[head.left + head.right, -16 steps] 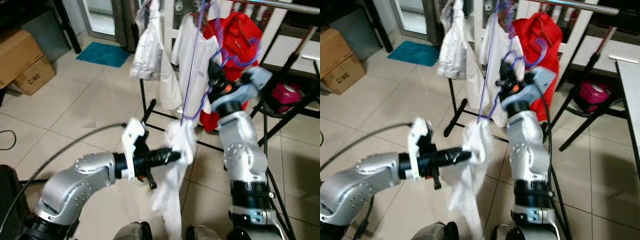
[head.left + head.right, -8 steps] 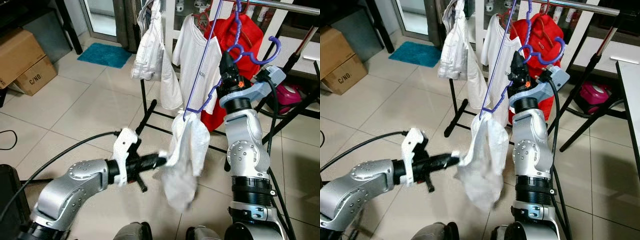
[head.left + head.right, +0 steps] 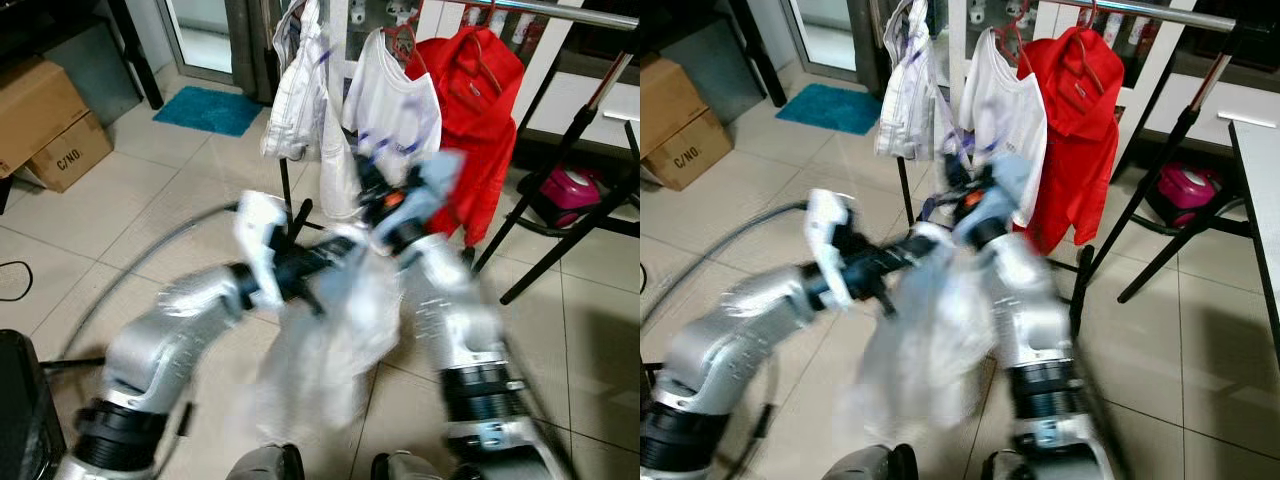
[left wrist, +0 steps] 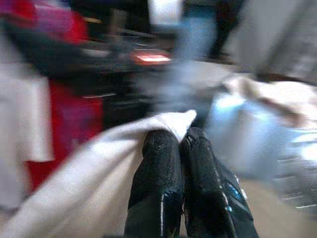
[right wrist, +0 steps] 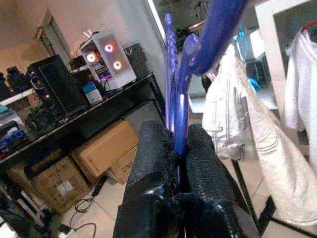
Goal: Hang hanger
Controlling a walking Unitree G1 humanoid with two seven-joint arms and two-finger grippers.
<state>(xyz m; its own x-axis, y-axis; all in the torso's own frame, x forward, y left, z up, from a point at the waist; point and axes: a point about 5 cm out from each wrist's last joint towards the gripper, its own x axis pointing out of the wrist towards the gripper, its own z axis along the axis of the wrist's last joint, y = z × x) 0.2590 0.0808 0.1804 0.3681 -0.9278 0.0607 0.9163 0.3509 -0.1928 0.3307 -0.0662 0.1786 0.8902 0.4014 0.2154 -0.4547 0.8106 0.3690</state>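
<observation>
Where half a second ago I had both arms spread with the hanger lifted toward the rail, I now see them swung in low and close together, smeared by motion blur. Nearest the camera, the white garment (image 3: 330, 350) hangs as a pale blur between the arms, spread wider than before. My left gripper (image 4: 181, 141) has its two black fingers pressed together on a fold of that white cloth, as the left wrist view shows plainly. My right gripper (image 5: 173, 144) pinches the stem of the purple hanger (image 5: 181, 74), which rises between its fingers; in the head views that gripper sits just in front of the hung clothes and the hanger is lost in the blur, no longer raised up by the rail. Beyond the arms stands the drying rack (image 3: 560, 12) with a white shirt (image 3: 395, 100), a red jacket (image 3: 485, 110) and a pale jacket (image 3: 300, 90) hanging from it, all where they were. At the far left on the tiled floor, the cardboard box (image 3: 68, 150) reads "C/NO." on its side. A teal mat (image 3: 210, 108) lies farther back by the doorway.
</observation>
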